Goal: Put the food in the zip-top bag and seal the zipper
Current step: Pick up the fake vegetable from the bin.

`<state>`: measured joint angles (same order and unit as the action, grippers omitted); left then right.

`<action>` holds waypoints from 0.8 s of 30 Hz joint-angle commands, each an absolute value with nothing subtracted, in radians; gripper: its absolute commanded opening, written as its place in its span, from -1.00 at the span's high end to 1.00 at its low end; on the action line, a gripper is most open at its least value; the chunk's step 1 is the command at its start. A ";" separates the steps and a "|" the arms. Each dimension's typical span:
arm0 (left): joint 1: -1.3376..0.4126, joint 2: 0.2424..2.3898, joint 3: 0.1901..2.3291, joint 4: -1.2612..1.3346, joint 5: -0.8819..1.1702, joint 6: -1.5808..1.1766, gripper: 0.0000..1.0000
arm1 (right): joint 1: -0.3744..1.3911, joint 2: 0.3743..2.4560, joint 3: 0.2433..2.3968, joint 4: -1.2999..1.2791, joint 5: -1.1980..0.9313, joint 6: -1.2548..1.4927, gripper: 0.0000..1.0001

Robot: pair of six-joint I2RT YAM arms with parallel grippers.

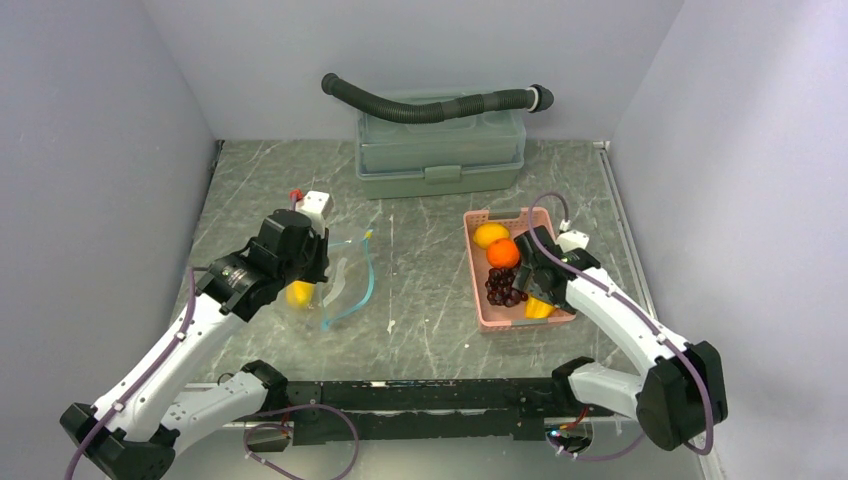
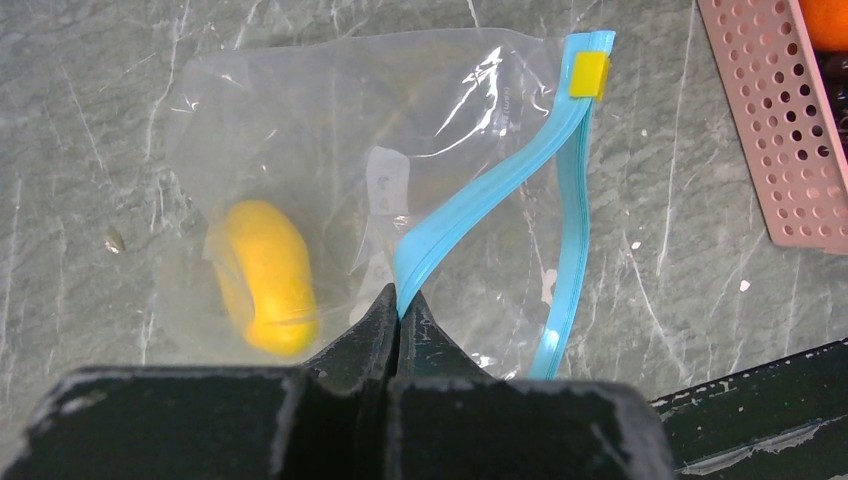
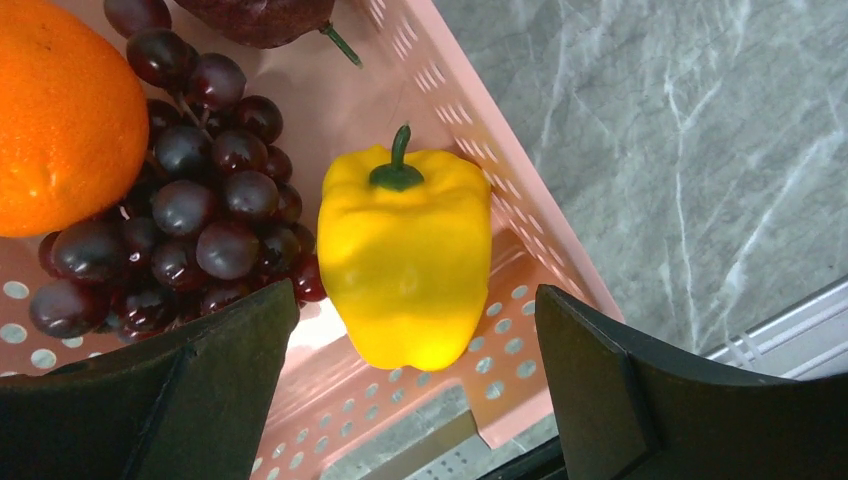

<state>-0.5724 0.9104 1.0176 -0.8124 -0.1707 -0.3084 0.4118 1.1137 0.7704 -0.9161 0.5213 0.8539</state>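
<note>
The clear zip-top bag point(image 2: 400, 120) lies on the table with one yellow lemon-like piece point(image 2: 268, 275) inside; it also shows in the top view point(image 1: 345, 275). My left gripper point(image 2: 401, 305) is shut on the teal-blue zipper strip point(image 2: 480, 195) and holds the mouth open. A yellow slider point(image 2: 589, 74) sits at the strip's far end. My right gripper point(image 3: 415, 350) is open above the pink basket point(image 3: 500, 130), its fingers either side of a yellow pepper point(image 3: 405, 255). The orange ball point(image 3: 60, 115) and the purple grape bunch point(image 3: 190, 215) lie beside it.
A grey-green lidded box point(image 1: 440, 150) with a black corrugated hose point(image 1: 430, 105) on top stands at the back. Another yellow piece point(image 1: 490, 234) lies at the basket's far end. A dark reddish fruit point(image 3: 260, 20) lies by the grapes. A black rail point(image 1: 420, 395) runs along the near edge.
</note>
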 commanded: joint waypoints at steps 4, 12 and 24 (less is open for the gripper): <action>-0.569 0.890 1.018 -0.786 -0.153 -0.307 1.00 | 0.384 1.155 0.734 -0.815 0.504 0.829 -0.87; -0.569 0.892 1.016 -0.786 -0.154 -0.307 1.00 | 0.377 1.191 0.705 -0.783 0.516 0.847 -0.71; -0.569 0.898 1.017 -0.790 -0.155 -0.307 1.00 | 0.373 1.164 0.707 -0.789 0.538 0.864 -0.02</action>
